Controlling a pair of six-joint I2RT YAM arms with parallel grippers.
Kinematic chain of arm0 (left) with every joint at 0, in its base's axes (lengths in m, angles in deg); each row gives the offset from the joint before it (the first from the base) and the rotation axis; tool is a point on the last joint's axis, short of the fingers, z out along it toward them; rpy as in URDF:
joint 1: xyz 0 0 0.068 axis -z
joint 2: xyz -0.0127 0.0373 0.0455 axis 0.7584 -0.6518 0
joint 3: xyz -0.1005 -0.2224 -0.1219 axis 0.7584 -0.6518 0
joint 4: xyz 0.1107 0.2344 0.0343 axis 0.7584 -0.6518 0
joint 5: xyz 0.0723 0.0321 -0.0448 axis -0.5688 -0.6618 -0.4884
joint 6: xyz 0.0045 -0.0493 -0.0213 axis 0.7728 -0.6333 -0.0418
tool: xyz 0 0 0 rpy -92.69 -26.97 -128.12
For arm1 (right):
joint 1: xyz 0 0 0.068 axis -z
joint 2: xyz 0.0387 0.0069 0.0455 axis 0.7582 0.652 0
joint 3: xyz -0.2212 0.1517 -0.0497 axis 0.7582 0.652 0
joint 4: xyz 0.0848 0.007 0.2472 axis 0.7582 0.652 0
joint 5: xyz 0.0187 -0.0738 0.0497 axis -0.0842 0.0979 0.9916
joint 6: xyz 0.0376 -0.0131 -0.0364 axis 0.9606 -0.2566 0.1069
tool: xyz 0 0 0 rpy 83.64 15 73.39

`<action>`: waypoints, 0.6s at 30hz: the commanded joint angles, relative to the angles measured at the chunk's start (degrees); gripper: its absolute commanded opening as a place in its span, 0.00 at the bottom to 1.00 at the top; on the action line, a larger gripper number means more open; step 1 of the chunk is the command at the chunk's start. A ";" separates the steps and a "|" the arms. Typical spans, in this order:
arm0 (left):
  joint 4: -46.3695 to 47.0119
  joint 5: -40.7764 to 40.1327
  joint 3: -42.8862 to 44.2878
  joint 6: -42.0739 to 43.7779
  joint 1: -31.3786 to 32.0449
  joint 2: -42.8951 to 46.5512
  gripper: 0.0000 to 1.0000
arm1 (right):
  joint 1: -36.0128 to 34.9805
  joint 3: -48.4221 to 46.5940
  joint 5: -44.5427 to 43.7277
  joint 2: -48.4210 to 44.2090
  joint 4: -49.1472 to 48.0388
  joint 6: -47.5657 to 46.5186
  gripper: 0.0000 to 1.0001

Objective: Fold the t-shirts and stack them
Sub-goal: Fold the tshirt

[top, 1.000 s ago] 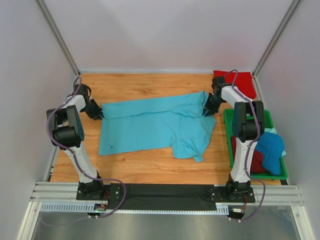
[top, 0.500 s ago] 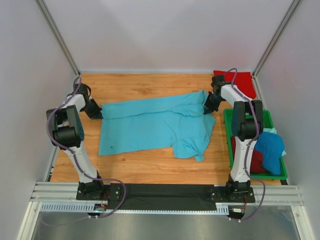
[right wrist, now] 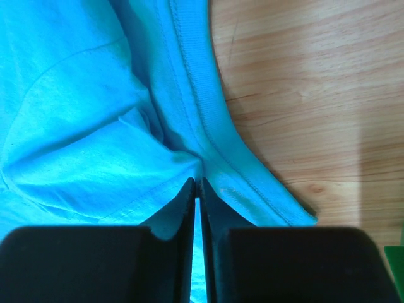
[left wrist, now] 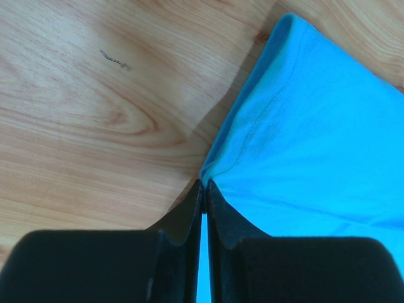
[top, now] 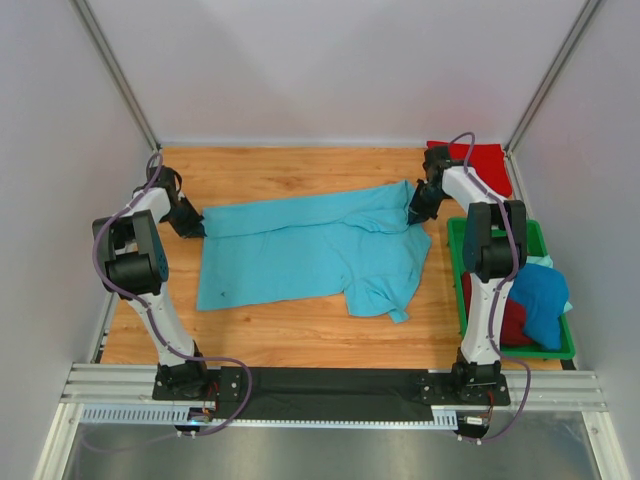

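Turquoise cloth fills the middle of the top view: the turquoise t-shirt (top: 310, 250) is laid flat on the wooden tabletop (top: 300, 175). Its upper-left corner is pinched in the left hand (left wrist: 203, 186) and its collar end in the right hand (right wrist: 197, 183), each hand's jaws nearly closed on a thin fold. A first fold seems to be in hand; both edges would next need to be lifted together and carried toward the lower frame. A red t-shirt (top: 485, 165) lies upper right, and others are heaped in the green tray (top: 455, 240).

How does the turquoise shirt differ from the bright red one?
The turquoise t-shirt lies spread wide mid-table, the bright red t-shirt sits compact in the far right corner. The left gripper and right gripper pinch the near edge of the turquoise one's folded-over flap; none holds the red. Both rest on the wooden table.
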 commanded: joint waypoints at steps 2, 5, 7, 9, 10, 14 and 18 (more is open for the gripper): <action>-0.61 -0.14 1.65 0.67 -0.32 1.77 0.08 | -0.23 -3.21 -0.04 0.63 0.18 -0.44 0.03; -0.79 -0.23 2.00 0.67 -0.32 1.85 0.01 | -0.32 -3.39 0.05 0.36 0.18 -0.35 0.01; -0.79 -0.14 2.09 0.50 -0.32 1.85 0.00 | -0.23 -3.39 -0.30 0.10 0.36 -0.26 0.00; -0.79 -0.05 2.18 0.32 -0.32 1.85 0.00 | -0.23 -3.65 -0.48 -0.16 0.71 0.00 0.00; -0.70 -0.05 2.18 0.32 -0.32 1.85 0.00 | -0.23 -3.74 -0.65 -0.60 0.62 0.26 0.00; -0.88 0.03 2.53 -0.03 -0.32 2.20 0.00 | -0.23 -3.56 -0.48 -2.71 -0.52 1.41 0.00; -0.79 1.35 3.50 -1.17 -0.41 3.26 0.00 | 0.03 -4.44 -0.39 -5.35 -3.15 3.43 0.00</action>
